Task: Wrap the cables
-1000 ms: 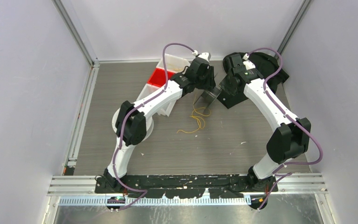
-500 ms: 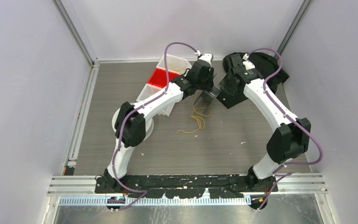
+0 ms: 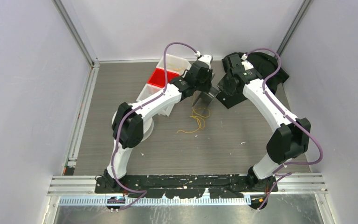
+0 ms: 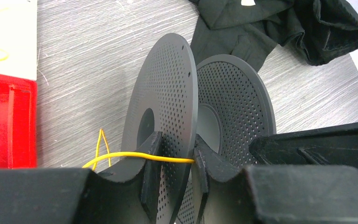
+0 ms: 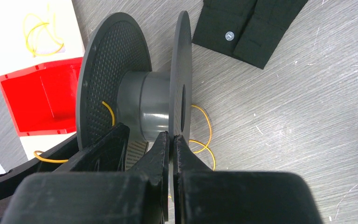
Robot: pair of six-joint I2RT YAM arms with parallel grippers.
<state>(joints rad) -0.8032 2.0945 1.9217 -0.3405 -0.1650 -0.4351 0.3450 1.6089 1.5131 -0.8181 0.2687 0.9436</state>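
Spool (image 5: 144,103): my left end effector (image 4: 176,156) and right end effector (image 5: 171,140) each clamp one flange; cables (image 4: 135,154) cross the left one; red bin (image 5: 42,95), black cloth (image 4: 307,28) nearby.

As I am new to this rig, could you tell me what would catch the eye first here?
At the far middle of the grey table, a dark grey perforated spool is held from both sides: the right gripper pinches one flange, the left gripper grips the other. A thin yellow cord trails from it in loose loops on the near side, and a bright red bin sits left of the spool.
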